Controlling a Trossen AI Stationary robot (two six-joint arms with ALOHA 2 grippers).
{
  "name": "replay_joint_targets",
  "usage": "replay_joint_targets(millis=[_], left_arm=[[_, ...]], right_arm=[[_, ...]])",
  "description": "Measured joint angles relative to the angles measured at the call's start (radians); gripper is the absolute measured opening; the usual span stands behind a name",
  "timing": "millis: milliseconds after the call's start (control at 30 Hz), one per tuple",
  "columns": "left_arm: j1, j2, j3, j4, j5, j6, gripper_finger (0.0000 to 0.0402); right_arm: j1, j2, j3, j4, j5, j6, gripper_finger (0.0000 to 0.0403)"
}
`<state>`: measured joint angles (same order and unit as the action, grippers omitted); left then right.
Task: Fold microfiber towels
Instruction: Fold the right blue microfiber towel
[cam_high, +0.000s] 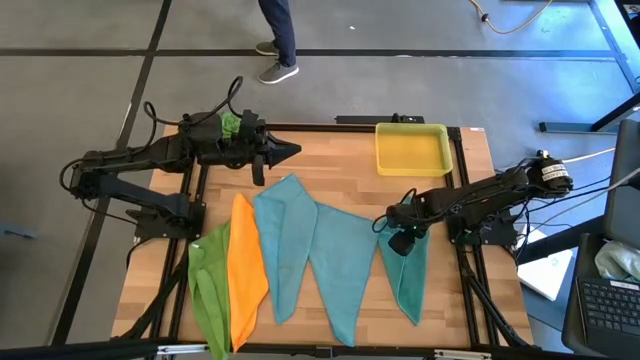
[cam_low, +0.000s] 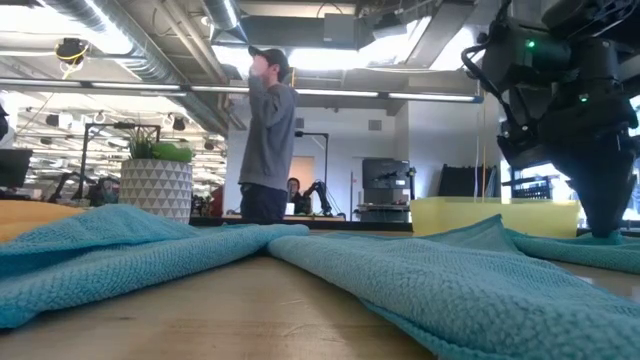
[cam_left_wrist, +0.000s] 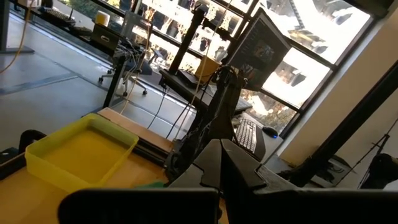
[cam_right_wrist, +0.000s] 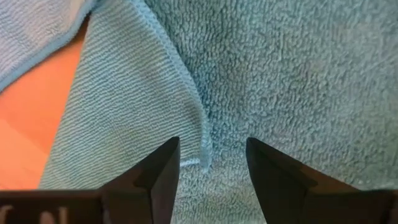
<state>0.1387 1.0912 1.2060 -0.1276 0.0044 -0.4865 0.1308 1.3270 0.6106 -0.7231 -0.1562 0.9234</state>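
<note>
Five microfiber towels lie on the wooden table (cam_high: 350, 165), the lower ends of the teal and orange ones fully visible in the high view. From left: lime green towel (cam_high: 208, 285), orange towel (cam_high: 246, 270), then three teal ones: left teal towel (cam_high: 285, 235), middle teal towel (cam_high: 338, 265), right teal towel (cam_high: 408, 280). The green one sits partly under the orange, so its full shape can't be made out.

Right gripper (cam_high: 400, 238) is down over the far end of the right teal towel, jaws spread w/ nothing between them. In the right wrist view both dark fingers (cam_right_wrist: 155, 177) stand apart just above the terry, a folded towel edge (cam_right_wrist: 202, 134) running between them; whether the tips touch the cloth can't be told. In the low view the right gripper (cam_low: 605, 225) comes down at far right, tips hidden behind teal folds.

Left gripper (cam_high: 285, 152) is parked at the far left of the table, pointing right, jaws pressed together, holding nothing. A bit of green shows on the left arm (cam_high: 231, 124); unclear what it is.

Yellow tray (cam_high: 412, 148) sits at the far right corner, apart from the towels; also in the left wrist view (cam_left_wrist: 74, 152).

A person (cam_low: 268, 135) stands beyond the table; in the high view only the legs (cam_high: 280, 40) show.
</note>
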Motion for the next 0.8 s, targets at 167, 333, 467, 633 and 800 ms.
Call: replay_joint_targets(millis=[167,333,467,633,800], left_arm=[[0.0,0.0,0.0,0.0,-0.016,0.001,0.0],[0.0,0.0,0.0,0.0,-0.021,0.002,0.0],[0.0,0.0,0.0,0.0,-0.021,0.002,0.0],[0.0,0.0,0.0,0.0,-0.022,0.002,0.0],[0.0,0.0,0.0,0.0,-0.022,0.002,0.0]], right_arm=[[0.033,0.0,0.0,0.006,0.016,0.02,0.0186],[0.057,0.0,0.0,0.019,0.022,0.017,0.0175],[0.065,0.0,0.0,0.019,0.05,0.019,0.0153],[0.065,0.0,0.0,0.022,0.051,0.016,0.0132],[0.065,0.0,0.0,0.022,0.058,0.015,0.0123]])
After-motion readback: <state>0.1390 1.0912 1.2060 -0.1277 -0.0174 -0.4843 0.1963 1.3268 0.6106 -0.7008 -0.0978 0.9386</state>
